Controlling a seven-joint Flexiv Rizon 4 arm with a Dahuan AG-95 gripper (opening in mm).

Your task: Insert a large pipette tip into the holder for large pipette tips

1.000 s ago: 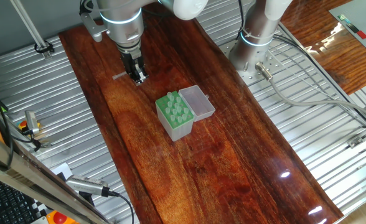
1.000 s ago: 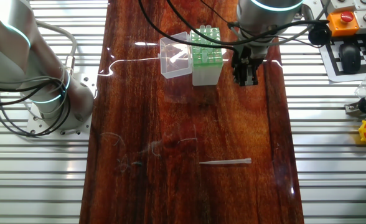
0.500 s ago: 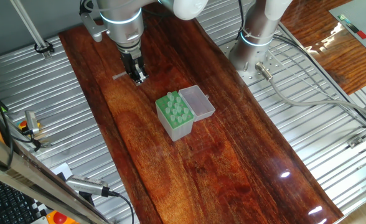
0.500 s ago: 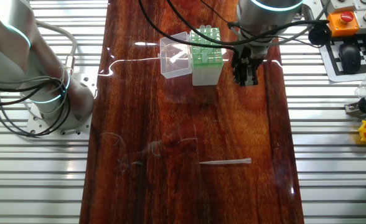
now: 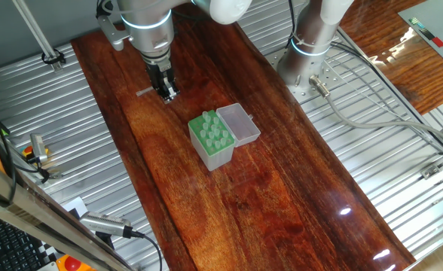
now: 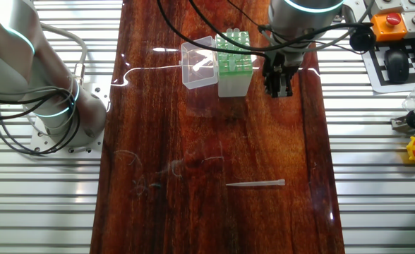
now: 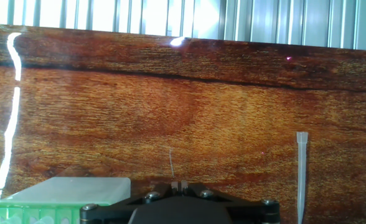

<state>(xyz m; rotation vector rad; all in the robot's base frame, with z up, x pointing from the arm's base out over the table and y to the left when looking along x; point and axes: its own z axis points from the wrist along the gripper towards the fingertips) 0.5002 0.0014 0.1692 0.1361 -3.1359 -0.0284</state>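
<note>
The large pipette tip [image 6: 255, 184] lies flat on the wooden table, apart from everything else. It also shows in the hand view [image 7: 301, 174] at the right, and as a short grey sliver [image 5: 145, 92] beside the fingers in one fixed view. The holder [image 5: 212, 137], a box with a green perforated top holding several tips, stands mid-table with its clear lid [image 5: 238, 124] open beside it. It also shows in the other fixed view [image 6: 233, 62] and the hand view [image 7: 43, 213]. My gripper [image 5: 167, 92] hangs above the table between holder and tip, fingers together and empty [image 6: 278, 88] [image 7: 180, 185].
The wooden table [image 5: 282, 203] sits on ribbed metal decking. The arm's base [image 5: 306, 64] stands at the table's side. A red button box [image 6: 387, 25] and a keyboard [image 6: 398, 67] lie beyond the table edge near the holder.
</note>
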